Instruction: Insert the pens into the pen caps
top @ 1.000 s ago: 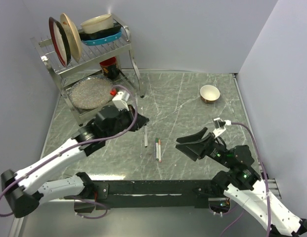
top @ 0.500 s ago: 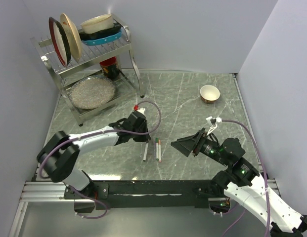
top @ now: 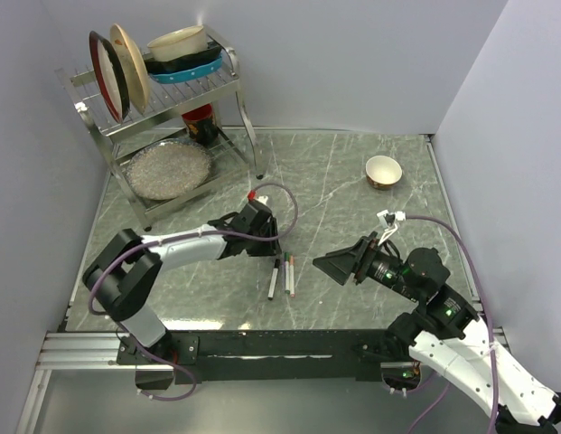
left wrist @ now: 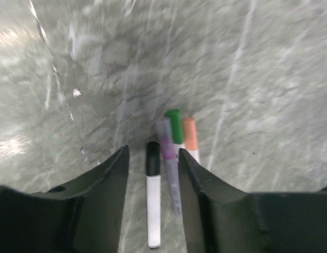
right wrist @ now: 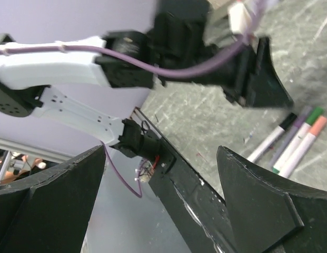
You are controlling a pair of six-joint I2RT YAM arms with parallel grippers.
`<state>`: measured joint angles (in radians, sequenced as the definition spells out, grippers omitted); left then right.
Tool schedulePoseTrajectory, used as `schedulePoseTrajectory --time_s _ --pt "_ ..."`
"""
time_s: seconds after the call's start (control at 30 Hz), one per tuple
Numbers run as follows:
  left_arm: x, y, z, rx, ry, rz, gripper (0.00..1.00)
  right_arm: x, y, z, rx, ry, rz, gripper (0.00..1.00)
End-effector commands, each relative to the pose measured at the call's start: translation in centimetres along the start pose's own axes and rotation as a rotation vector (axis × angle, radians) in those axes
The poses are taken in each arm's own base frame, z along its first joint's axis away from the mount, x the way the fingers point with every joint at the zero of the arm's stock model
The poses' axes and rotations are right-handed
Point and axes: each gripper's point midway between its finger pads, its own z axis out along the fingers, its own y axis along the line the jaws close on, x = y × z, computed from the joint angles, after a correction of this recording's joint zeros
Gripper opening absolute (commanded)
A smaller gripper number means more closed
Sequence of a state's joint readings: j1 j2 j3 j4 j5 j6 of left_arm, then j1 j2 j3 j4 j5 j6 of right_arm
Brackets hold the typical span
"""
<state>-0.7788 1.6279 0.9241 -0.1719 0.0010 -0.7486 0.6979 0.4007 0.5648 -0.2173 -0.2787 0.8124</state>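
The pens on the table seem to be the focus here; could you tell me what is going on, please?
The left gripper is low over the grey-green marbled table, open, with its fingers on either side of a white marker pen with a black cap, not closed on it. Three more pens, with purple, green and orange ends, lie just beside it. The right gripper hovers open to their right, holding nothing.

We look down from a fixed camera high above and behind the arm bases, taking in the whole table (top: 352,181). Our left wrist view sits low and very close, facing down at the tabletop between the fingers of the left gripper (left wrist: 152,152). Our right wrist view looks across the table from farther off, framed by the right gripper (right wrist: 160,153). All three views share the pens (top: 287,274).
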Motion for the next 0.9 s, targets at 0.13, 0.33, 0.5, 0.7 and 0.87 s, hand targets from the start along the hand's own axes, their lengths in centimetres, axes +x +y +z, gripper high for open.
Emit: schedulePoseTrajectory --time_s 0.13,0.33,0.5,0.7,0.87 --pt "-9.4 -7.3 -14.8 0.288 -0.376 0.135 0.81 -2.4 -0.6 -2.3 0.153 -0.058 -0.081 1.00" --pt "-8.9 -9.1 -23.8 0.497 -0.529 0.272 0.99 -4.9 -2.2 -4.3 0.333 -0.161 -0.032 1.00" --pt "-7.2 -8.0 -26.5 0.560 -0.595 0.276 0.99 -5.4 -3.3 -5.0 0.429 -0.174 -0.017 1.00" --pt "-5.8 -6.5 -27.0 0.574 -0.635 0.263 1.00 -5.5 -2.9 -4.8 0.387 -0.197 -0.012 1.00" --pt "-5.7 -6.5 -27.7 0.599 -0.657 0.246 0.99 -5.1 -3.1 -4.5 0.384 -0.182 -0.004 1.00"
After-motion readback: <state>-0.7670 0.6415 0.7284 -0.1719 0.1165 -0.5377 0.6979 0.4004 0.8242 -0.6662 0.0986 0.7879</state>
